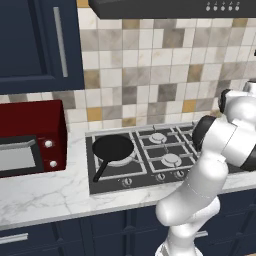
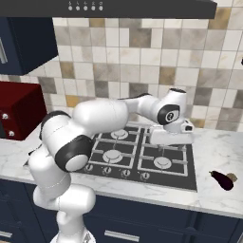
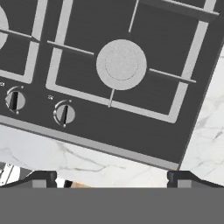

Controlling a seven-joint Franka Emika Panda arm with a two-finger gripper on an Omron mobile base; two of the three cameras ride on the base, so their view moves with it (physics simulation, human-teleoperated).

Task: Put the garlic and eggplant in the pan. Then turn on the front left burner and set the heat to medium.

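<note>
Spread wide and empty, the gripper (image 3: 112, 178) is held over the stove's right side. Nothing is done: the eggplant (image 2: 222, 180) lies on the counter (image 2: 223, 147), the pan (image 1: 113, 148) empty on the front left burner (image 1: 120, 160).

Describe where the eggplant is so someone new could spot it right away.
Start at the black stovetop set in the white marble counter. On the marble to its right lies the eggplant, a small dark purple lump beside a tiny tan thing, well away from the pan.
</note>
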